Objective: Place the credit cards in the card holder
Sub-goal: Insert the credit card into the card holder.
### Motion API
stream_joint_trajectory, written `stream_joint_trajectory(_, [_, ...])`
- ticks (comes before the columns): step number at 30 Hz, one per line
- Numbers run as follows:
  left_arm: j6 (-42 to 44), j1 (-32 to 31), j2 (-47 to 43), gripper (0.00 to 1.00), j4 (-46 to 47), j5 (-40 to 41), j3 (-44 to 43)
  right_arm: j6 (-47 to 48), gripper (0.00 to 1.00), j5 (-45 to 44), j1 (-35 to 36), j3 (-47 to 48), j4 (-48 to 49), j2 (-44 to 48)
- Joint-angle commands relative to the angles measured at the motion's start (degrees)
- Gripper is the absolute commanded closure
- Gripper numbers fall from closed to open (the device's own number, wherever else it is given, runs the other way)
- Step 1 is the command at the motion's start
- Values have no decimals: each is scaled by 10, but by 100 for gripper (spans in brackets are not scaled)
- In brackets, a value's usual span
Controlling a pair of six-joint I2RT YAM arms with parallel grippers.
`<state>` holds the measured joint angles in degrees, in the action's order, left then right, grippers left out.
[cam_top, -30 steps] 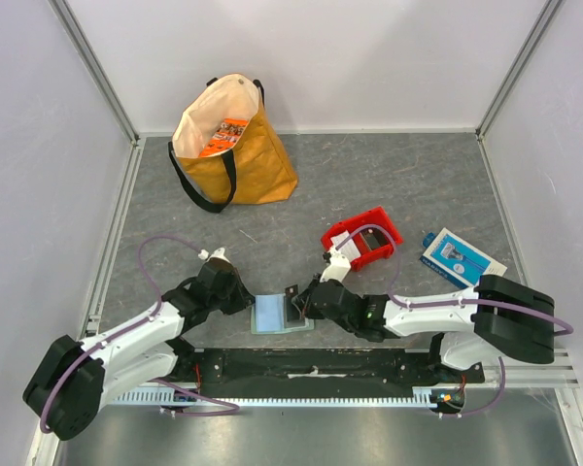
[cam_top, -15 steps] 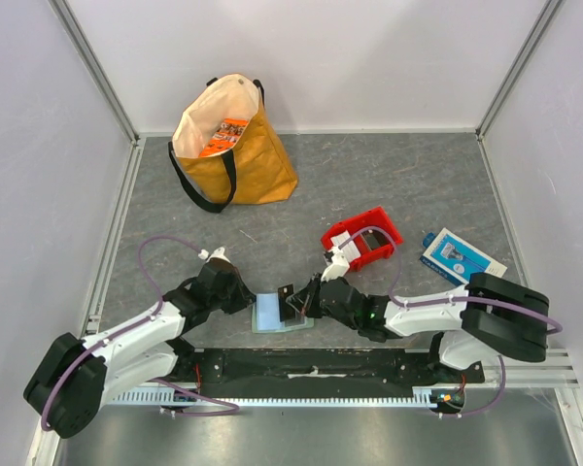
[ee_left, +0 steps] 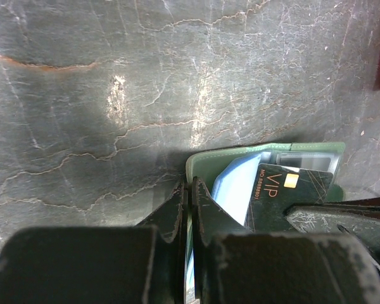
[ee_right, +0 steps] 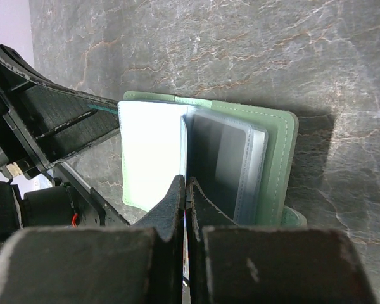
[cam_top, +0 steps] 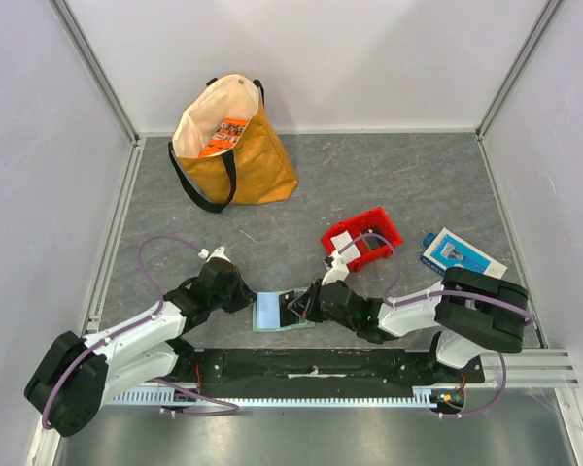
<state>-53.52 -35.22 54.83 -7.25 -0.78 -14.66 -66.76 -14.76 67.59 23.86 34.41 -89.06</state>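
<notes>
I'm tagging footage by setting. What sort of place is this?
Probably a robotics lab test cell: plain white panel walls in aluminium frame posts, a grey stone-patterned tabletop, and two white-and-black robot arms bolted along its near edge.

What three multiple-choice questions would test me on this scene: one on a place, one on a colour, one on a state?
1. The card holder lies:
A) in the far left corner
B) at the near edge, between the left gripper and the right gripper
C) against the right wall

2. The card printed VIP is:
A) red
B) yellow
C) black

3. The card holder is:
A) open
B) folded shut
C) torn in two

Answers:
1 B, the top view shows both arms meeting at it with their grippers.
2 C, the left wrist view shows its black face.
3 A, the right wrist view shows its clear pockets fanned out.
</notes>
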Motion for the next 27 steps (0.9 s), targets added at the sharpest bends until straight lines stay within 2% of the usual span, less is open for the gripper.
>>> stream_joint_trajectory(1, [-9,-1,2,98,1,21,7,-13,100,2,-4,-10,31,-19])
stream_joint_trajectory(17, [-11,-3,5,98,2,26,10,-39,100,44,-10,-16,100,-88])
stream_joint_trajectory(22, [-11,-2,2,98,-5,27,10,-48,100,31,-11,-24,107,-84])
stream_joint_trajectory(27, [-11,-1,-14,98,-11,31,14,-25,100,8,-11,-4,25,-60])
